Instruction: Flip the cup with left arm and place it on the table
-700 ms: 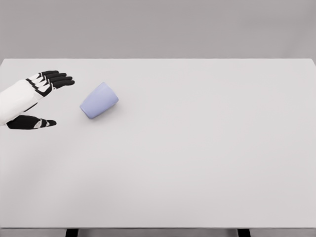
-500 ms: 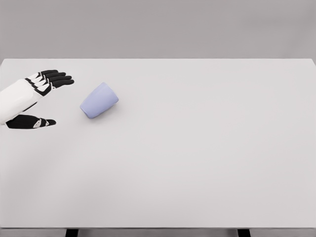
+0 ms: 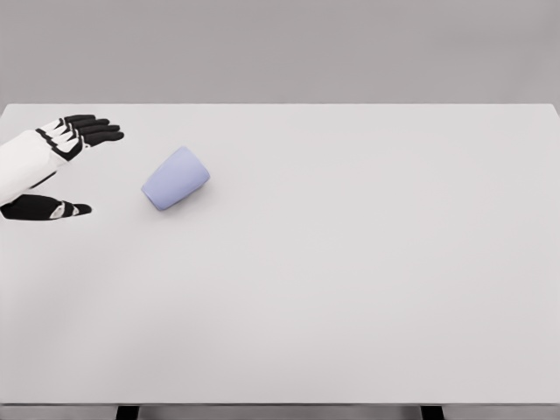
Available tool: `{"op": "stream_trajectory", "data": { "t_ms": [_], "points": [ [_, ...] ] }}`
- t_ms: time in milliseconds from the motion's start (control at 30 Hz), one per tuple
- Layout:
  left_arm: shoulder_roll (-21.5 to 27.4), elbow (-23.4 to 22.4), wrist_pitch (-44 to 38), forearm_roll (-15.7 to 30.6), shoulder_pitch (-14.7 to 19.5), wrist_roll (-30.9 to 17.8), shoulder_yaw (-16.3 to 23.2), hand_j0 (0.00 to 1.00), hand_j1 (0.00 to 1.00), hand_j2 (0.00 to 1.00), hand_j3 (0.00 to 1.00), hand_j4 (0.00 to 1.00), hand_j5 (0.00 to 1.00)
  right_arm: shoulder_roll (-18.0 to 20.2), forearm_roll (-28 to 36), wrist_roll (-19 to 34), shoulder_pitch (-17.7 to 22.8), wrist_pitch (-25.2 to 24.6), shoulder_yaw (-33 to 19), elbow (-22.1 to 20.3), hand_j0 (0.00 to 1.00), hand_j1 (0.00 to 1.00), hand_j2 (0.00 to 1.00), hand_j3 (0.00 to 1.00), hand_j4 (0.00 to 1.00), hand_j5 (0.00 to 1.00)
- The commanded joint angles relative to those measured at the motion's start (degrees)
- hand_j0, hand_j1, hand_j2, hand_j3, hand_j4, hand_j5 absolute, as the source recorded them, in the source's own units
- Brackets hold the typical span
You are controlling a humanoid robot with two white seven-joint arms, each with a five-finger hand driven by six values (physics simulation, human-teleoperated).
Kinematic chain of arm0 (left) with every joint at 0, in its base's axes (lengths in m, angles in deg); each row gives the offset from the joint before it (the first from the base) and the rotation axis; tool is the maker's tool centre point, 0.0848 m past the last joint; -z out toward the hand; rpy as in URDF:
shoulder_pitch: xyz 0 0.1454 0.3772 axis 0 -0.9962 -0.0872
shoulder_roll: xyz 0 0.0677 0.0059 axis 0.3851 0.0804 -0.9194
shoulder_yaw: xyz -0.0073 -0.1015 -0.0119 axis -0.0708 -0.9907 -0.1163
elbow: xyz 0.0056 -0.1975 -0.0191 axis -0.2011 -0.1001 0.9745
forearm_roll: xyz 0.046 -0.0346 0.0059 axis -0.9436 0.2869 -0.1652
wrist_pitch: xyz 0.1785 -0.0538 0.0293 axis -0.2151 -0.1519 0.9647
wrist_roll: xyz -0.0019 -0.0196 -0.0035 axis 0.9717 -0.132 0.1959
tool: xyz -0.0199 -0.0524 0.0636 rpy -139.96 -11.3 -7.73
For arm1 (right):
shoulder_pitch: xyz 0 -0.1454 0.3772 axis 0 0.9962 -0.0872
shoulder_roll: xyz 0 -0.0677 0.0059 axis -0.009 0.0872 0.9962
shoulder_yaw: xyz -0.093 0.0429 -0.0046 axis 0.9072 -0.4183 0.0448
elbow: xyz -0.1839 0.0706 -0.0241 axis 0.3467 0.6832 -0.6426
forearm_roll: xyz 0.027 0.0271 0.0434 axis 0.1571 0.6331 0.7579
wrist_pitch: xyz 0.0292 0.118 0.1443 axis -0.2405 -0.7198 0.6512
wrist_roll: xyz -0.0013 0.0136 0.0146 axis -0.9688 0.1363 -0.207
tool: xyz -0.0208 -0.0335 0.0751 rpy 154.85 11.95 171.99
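Observation:
A pale blue cup (image 3: 176, 178) lies on its side on the white table (image 3: 350, 262), in the left half, with one end pointing toward the lower left. My left hand (image 3: 86, 166) hovers at the table's left edge, to the left of the cup and apart from it. Its black fingers (image 3: 94, 131) are stretched out above, the thumb (image 3: 52, 209) is spread below, and nothing is held. The right arm does not show.
The table's far edge (image 3: 280, 105) runs across the top under a grey wall. Its near edge (image 3: 280, 404) runs along the bottom of the view.
My left hand has drawn back a little to the left and slightly up, away from the cup. The cup has not moved.

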Motion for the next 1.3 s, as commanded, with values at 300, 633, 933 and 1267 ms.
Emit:
{"op": "stream_trajectory", "data": {
  "t_ms": [300, 633, 933, 1267],
  "points": [
    [-11.96, -1.89, -41.71, 1.64, 21.8, -20.38, 10.76, 1.0, 1.0, 1.0, 1.0, 1.0, 1.0, 0.0, 0.0, 0.01, 0.0, 0.01, -0.01, 0.0, 1.0, 1.0, 1.0, 1.0, 1.0, 1.0],
    [-12.22, -1.45, -70.04, 22.73, 32.0, -20.38, 20.25, 1.0, 1.0, 1.0, 1.0, 1.0, 1.0, 0.0, 0.0, 0.01, 0.0, 0.01, -0.01, 0.0, 1.0, 1.0, 1.0, 1.0, 1.0, 1.0],
    [-19.86, -8.48, -70.04, 12.02, 35.6, -20.38, 23.68, 1.0, 1.0, 1.0, 1.0, 1.0, 1.0, 0.0, 0.0, 0.01, 0.0, -0.08, -0.01, 0.0, 1.0, 1.0, 1.0, 1.0, 1.0, 1.0],
    [-15.56, -15.24, -70.04, 25.71, 49.57, -20.38, 42.92, 1.0, 1.0, 1.0, 1.0, 1.0, 1.0, 0.0, 0.0, 0.01, 0.0, 0.01, -0.01, 0.0, 1.0, 1.0, 1.0, 1.0, 1.0, 1.0]
  ]
}}
